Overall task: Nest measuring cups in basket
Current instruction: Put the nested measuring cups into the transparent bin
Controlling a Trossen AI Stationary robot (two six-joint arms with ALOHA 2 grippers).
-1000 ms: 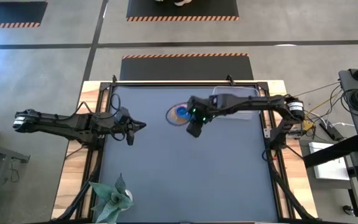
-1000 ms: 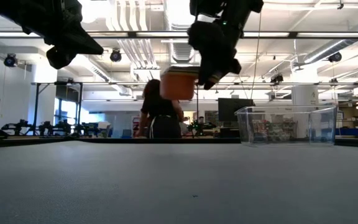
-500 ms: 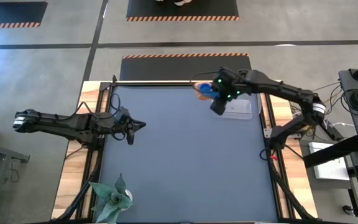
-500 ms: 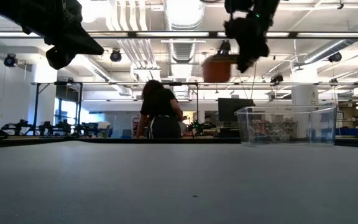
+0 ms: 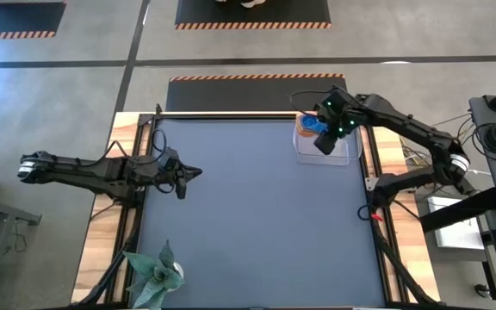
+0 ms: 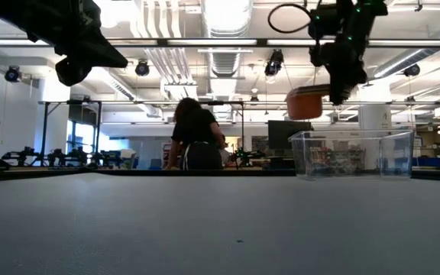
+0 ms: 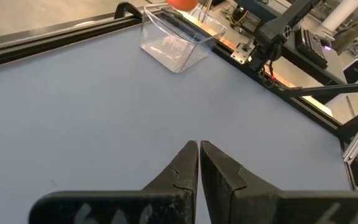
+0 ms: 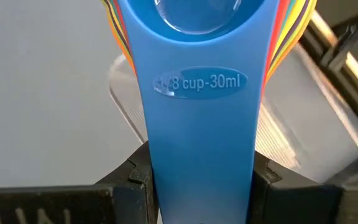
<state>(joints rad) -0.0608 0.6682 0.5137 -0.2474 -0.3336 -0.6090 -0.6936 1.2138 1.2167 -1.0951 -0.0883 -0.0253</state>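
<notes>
The measuring cups [image 8: 199,25] are nested in one stack, blue on top, with yellow, orange and red edges showing at the sides. My right gripper [image 8: 201,180] is shut on the stack and holds it in the air above the far left part of the basket [image 5: 344,158]. Seen from the low view, the orange underside of the cups [image 6: 305,103] hangs just above the clear basket's rim [image 6: 354,134]. My left gripper [image 7: 199,149] is shut on nothing and hovers over the table's left side [image 5: 182,176]. My right gripper pinches the stacked handles by their two long edges [image 8: 201,134], one finger [image 8: 129,177] on each side. The fingers slant down from the near right and lie along the handles. The bowls stick out beyond the fingertips, lifted clear of basket and table.
A green paper-like plant [image 5: 155,275] stands at the near left corner. The grey mat between the arms is bare. A person [image 6: 193,141] stands in the room behind the table.
My right gripper has carried the stack of cups from over the far middle of the table toward the right and far edges, rising a little, and now hangs above the basket. Its grip has stayed the same.
</notes>
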